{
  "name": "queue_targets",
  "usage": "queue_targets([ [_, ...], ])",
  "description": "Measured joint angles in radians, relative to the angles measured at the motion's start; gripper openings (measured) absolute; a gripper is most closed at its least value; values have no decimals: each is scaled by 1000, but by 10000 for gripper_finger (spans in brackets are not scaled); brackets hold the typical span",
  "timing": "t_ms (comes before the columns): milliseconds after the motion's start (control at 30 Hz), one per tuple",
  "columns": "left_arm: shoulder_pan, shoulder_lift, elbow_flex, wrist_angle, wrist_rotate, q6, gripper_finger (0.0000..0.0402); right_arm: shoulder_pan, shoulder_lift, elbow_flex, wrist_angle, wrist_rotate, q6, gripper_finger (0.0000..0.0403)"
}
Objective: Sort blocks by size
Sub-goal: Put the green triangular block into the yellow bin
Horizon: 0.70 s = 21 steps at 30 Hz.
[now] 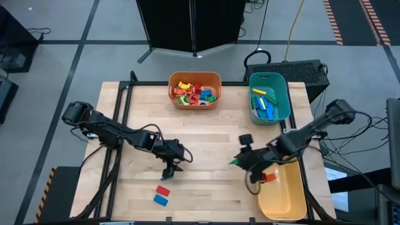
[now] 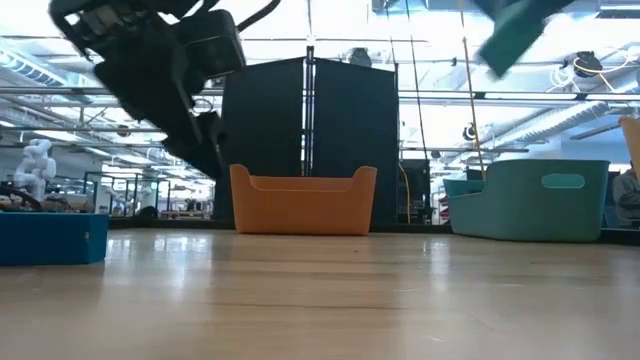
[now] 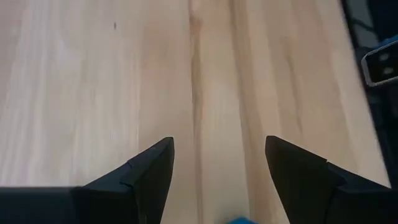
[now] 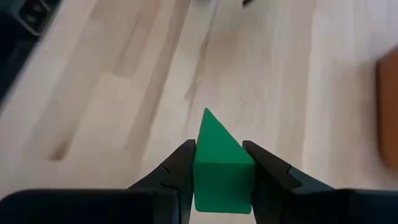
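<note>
My right gripper (image 1: 239,160) is shut on a green wedge-shaped block (image 4: 219,163), right of the table's middle; in the low view the green block (image 2: 510,35) shows high above the table. My left gripper (image 3: 217,146) stands open over bare wood left of the middle (image 1: 170,169), with a blue piece showing between its fingers. A red block (image 1: 163,190) and a blue block (image 1: 161,200) lie flat on the table close to its near edge. More blocks lie in the orange bin (image 1: 215,80) and the teal bin (image 1: 284,94). My right gripper pinches the green block by its two opposite flat sides (image 4: 202,171) between the two fingers, and the block's pointed end (image 4: 207,115) sticks out past the fingertips. The fingers slant down from the table's right side. The block is lifted clear of the table.
A yellow bin (image 1: 294,203) stands at the near right, just beside my right gripper, with a red piece (image 1: 269,177) at its far left rim. The orange and teal bins stand along the far edge. Bare wood lies between the two grippers.
</note>
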Motion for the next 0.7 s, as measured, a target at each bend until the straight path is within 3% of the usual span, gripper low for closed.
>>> queue_targets([
  [167, -51, 0, 0, -54, -62, -58, 250, 78, -73, 0, -141, -6, 220, 106],
  [367, -100, 0, 0, -81, -96, -127, 250, 176, -87, -17, -281, -137, 471, 106],
  [700, -153, 0, 0, -82, -168, -184, 251, 320, -86, -162, -217, -184, 717, 106],
])
